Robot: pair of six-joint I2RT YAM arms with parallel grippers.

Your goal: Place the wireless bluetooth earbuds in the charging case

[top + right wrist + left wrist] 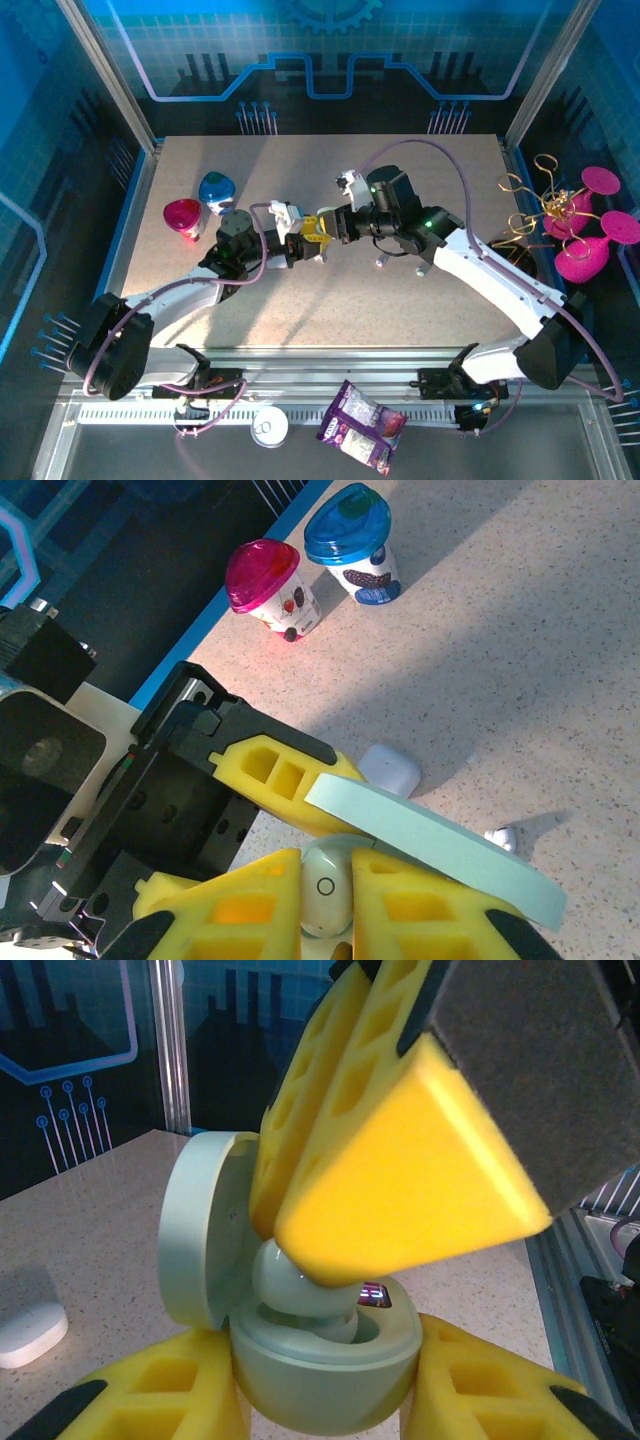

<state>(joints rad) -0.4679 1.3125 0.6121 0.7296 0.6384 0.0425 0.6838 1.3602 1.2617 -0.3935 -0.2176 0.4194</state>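
The two arms are meeting over the middle of the table [420, 310], well apart from every edge. Bare tabletop is lying open on the near side and to the right of them. Toward the far left, a pink-lidded cup [183, 217] and a blue-lidded cup [217, 190] are standing close together near the left edge. A white case [390, 770] is resting on the surface near the grippers, with a loose earbud [503, 837] lying near it.

The left arm is reaching diagonally from the near left corner toward the centre. The right arm is curving in from the near right corner, its wrist pointing left.

The left gripper [322, 1395] is clenching the base of the mint charging case [300, 1360] from both sides. The case's lid [195, 1240] is standing hinged open.

The right gripper [325, 905] is angling down over the case and pinching an earbud [300, 1285] between its yellow pads. The earbud's lower end is sitting in the case's well, touching it, while its upper part is sticking out above the rim.
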